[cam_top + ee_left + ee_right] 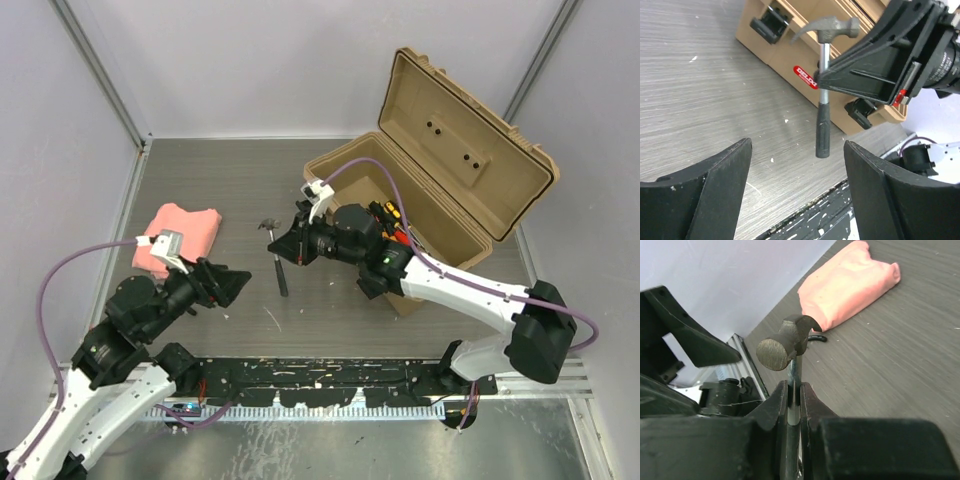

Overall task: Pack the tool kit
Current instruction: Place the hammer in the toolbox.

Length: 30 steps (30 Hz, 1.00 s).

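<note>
The tan ribbed case (pixel 450 190) stands open at the right, lid tipped back; its front with black latches and red label (pixel 806 76) shows in the left wrist view. Orange- and red-handled tools (pixel 392 222) lie inside it, partly hidden by the right arm. My right gripper (pixel 284 246) is shut on the metal shaft of the hammer (pixel 278 262) just below the head (pixel 782 342). The black handle (pixel 822 130) hangs down and seems to be off the table. My left gripper (pixel 240 284) is open and empty, left of the hammer, its fingers (pixel 720 180) wide apart.
A pink folded cloth (pixel 180 236) lies at the left behind my left arm, also in the right wrist view (pixel 845 285). A black rail (pixel 330 385) runs along the near table edge. Grey walls enclose the table on three sides.
</note>
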Each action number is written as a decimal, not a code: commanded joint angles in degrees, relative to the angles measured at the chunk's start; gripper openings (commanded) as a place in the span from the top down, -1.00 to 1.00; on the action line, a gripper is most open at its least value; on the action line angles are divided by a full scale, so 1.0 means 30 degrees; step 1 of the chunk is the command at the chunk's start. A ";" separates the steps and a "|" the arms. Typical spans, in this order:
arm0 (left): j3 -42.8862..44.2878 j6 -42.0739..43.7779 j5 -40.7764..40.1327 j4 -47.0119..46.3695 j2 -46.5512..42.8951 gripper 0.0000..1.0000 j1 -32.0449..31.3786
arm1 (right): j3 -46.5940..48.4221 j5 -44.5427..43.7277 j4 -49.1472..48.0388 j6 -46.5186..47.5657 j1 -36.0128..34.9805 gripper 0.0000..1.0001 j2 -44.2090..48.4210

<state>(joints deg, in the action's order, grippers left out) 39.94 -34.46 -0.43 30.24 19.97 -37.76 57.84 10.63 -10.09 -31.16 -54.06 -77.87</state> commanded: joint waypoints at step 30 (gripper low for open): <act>0.3487 0.1850 0.2891 0.5565 0.6025 -0.96 0.6651 | 0.2773 -0.8649 0.9075 0.9376 0.4595 0.99 0.5397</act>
<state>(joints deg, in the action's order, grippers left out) 48.42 -29.26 -2.87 47.59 36.36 -25.19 61.43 -10.70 15.68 -6.68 -41.78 -63.37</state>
